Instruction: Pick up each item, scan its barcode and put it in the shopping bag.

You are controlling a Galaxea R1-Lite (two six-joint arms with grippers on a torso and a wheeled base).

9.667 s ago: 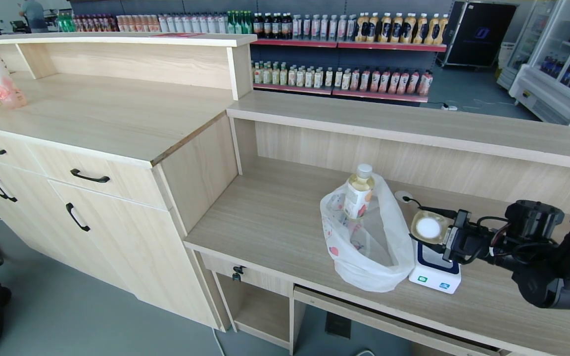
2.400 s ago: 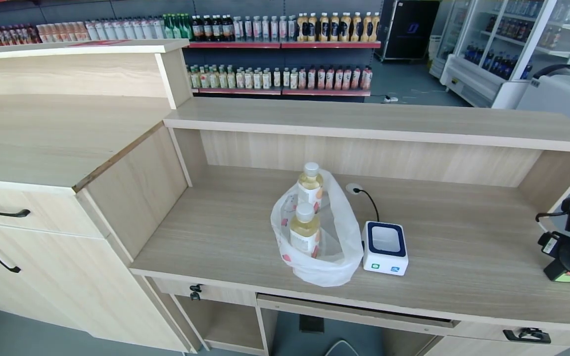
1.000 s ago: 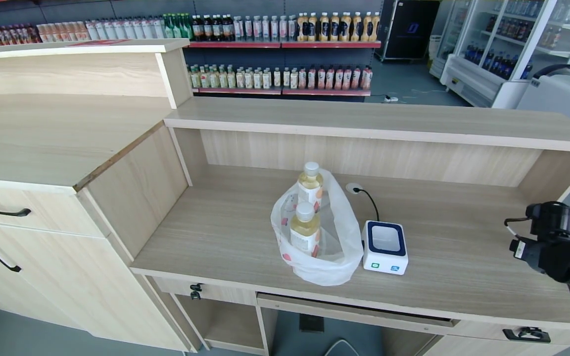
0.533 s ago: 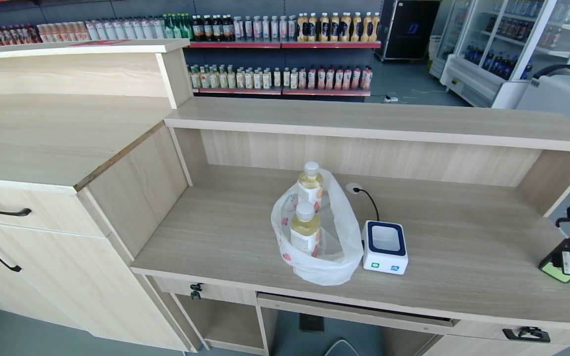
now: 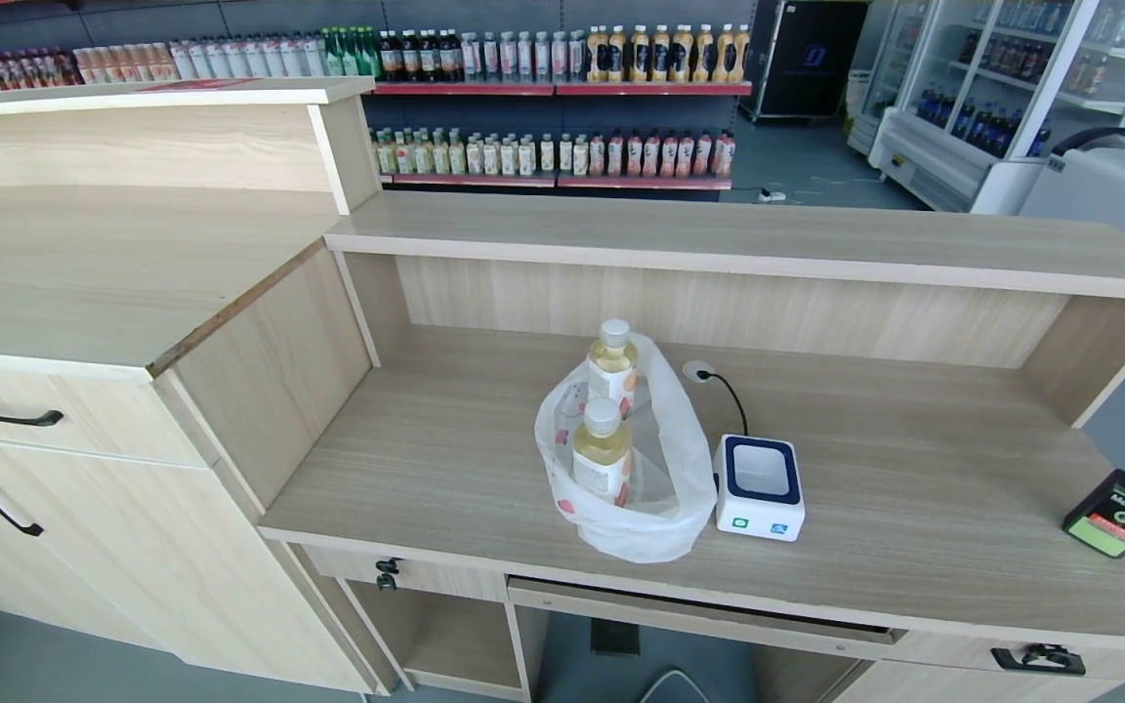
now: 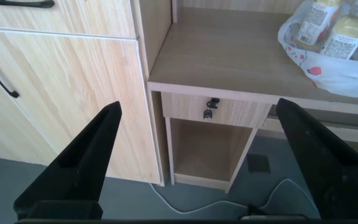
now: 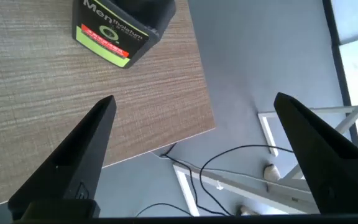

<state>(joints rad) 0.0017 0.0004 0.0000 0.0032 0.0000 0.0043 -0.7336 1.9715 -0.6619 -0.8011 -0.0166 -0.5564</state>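
A white plastic shopping bag [image 5: 665, 508] stands in the middle of the lower counter [image 5: 914, 488] with two yellow drink bottles [image 5: 603, 451] upright inside it. The white barcode scanner [image 5: 761, 486] sits just right of the bag. A black pump bottle with a green label [image 5: 1117, 506] stands at the counter's far right end, near the front edge. My right gripper [image 7: 195, 98] is open and holds nothing, just off the counter's corner, with the pump bottle [image 7: 123, 28] a short way ahead. My left gripper [image 6: 196, 103] is open and holds nothing, high in front of the counter, left of the bag [image 6: 328, 59].
A taller counter with drawers [image 5: 64, 293] rises to the left. A raised ledge [image 5: 738, 234] runs along the back of the lower counter. The scanner's cable [image 5: 727, 392] leads to a hole behind the bag. Bare wood lies between scanner and pump bottle.
My right arm has drawn back off the right edge, leaving the black pump bottle standing uncovered on the counter. Since the oldest frame a second drink bottle has gone into the bag, and the camera has shifted.
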